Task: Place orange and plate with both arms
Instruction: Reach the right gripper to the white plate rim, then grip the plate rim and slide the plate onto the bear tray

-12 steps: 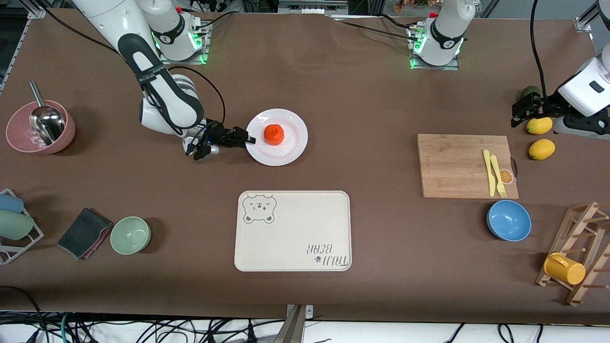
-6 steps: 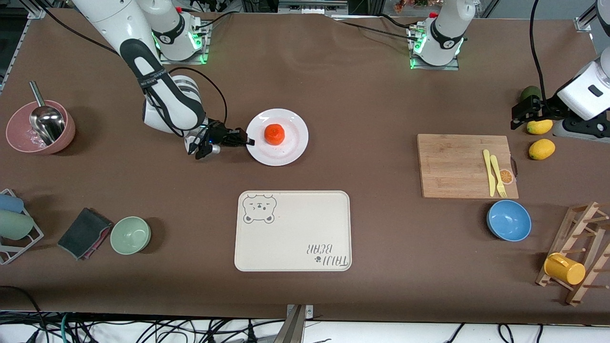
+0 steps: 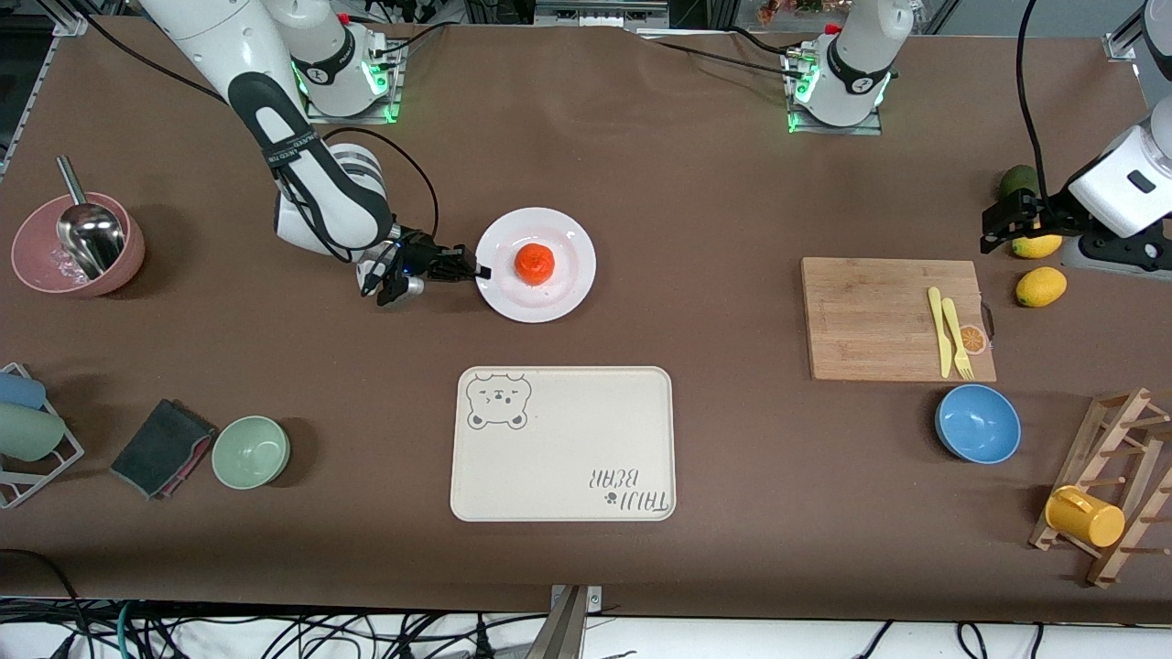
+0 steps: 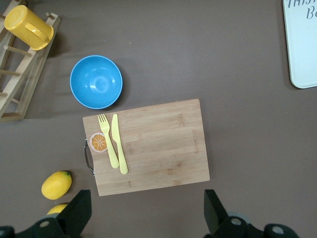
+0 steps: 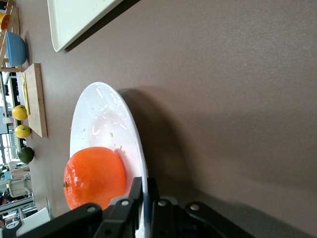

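The right pincer (image 3: 478, 271) pinches the rim of the round white glossy plate (image 3: 563, 286), which lies on the brown bench (image 3: 696, 201) with the small bright orange fruit (image 3: 534, 262) on it. Judged risk: tilting the thin-edged plate could roll the fruit off or slip the grip. The left pincer (image 4: 146, 215) waits wide open above the lemons. One plate, one orange, two yellow lemons (image 3: 1040, 286).

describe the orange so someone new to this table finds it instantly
Start at the cream bear-printed tray near the front camera; just farther from that camera sits a round white plate, its rim pinched by the right gripper. The orange lies on that plate. It is small, bright orange-red and slightly flattened, unlike the yellow lemons at the left arm's end of the table.
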You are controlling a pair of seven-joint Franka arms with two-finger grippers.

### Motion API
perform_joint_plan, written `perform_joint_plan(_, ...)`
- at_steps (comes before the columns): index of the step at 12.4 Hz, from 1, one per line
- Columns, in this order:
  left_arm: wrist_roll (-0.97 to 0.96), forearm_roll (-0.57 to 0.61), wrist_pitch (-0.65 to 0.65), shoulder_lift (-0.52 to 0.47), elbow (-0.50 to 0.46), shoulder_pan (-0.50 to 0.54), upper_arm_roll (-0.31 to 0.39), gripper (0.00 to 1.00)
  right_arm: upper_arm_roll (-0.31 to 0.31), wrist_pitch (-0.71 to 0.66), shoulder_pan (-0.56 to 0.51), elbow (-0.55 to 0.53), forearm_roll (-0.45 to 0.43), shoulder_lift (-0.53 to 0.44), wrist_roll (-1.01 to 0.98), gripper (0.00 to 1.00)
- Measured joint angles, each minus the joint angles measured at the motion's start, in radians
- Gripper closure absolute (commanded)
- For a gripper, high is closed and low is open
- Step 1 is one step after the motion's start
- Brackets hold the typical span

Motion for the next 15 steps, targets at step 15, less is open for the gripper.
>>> perform_joint_plan(15,0.0,0.0,0.002,0.012,0.0,0.001,0.001,0.0,-0.015,0.007,-0.036,0.745,-0.314,0.404,0.507,1.0)
